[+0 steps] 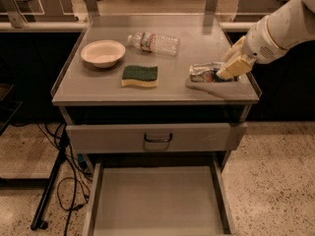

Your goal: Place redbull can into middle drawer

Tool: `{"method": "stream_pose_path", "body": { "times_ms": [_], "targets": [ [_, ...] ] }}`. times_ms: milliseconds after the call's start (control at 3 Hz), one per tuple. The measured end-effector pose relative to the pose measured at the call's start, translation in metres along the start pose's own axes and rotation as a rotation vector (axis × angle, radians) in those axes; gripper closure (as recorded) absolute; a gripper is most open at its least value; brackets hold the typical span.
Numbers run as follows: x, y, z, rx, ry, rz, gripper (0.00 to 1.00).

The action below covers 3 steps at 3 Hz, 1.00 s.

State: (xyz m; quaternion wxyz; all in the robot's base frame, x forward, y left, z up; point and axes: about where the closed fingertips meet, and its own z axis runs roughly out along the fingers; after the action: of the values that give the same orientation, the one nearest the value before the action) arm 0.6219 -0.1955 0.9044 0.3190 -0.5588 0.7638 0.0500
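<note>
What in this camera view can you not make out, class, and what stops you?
Camera view:
redbull can: right end covered by the gripper, which grips it over the tabletop's right side.
middle drawer: front cut off by the bottom edge.
upper drawer: inside hidden behind its closed front panel.
water bottle: label too small to read.
</note>
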Motion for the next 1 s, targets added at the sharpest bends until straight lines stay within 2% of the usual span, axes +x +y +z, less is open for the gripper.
{"method": "stream_pose_path", "body": {
  "times_ms": [333, 667, 1000],
  "targets": [
    [0.006, 0.046, -0.011, -0.003, -0.056, -0.003, 1.00],
    [0.023, 0.101, -0.016, -0.027, -0.090, 0.006, 1.00],
    [0.040, 0.165, -0.009, -0.090, -0.095, -0.005, 1.00]
  ]
}}
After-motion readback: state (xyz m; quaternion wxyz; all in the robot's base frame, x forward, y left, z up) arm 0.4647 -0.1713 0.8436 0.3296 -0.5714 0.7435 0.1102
